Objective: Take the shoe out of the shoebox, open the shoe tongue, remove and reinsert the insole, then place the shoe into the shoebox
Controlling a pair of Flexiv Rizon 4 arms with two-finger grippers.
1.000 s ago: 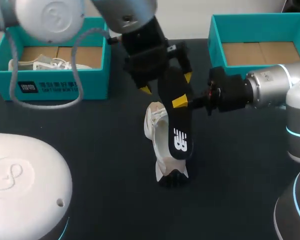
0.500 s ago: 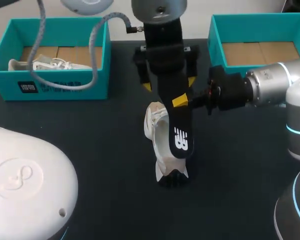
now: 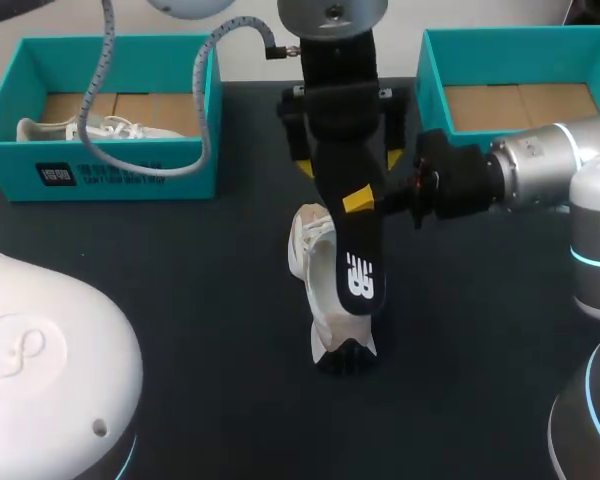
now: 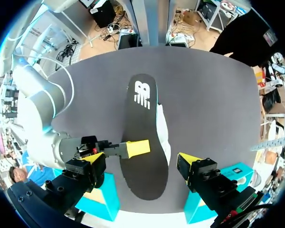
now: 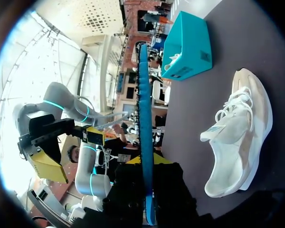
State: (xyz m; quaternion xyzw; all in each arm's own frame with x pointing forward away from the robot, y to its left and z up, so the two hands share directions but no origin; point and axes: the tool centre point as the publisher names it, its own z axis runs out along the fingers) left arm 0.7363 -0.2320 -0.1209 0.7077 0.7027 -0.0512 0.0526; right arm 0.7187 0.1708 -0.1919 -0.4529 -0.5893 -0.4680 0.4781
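Note:
A black insole with a white logo stands tilted above a white shoe that lies on the dark table. My right gripper is shut on the insole's edge, about halfway along it. In the right wrist view the insole shows edge-on between that gripper's fingers, with the shoe lying beside it. My left gripper hangs open over the insole's far end. In the left wrist view its fingers stand wide on either side of the insole, not touching it.
A teal shoebox at the back left holds another white shoe. A second teal shoebox stands at the back right, showing only its cardboard floor. My left arm's white base fills the near left corner.
My left arm has swung to the right and turned, bringing its open gripper squarely astride the insole's far end. The right arm, insole and shoe have stayed put.

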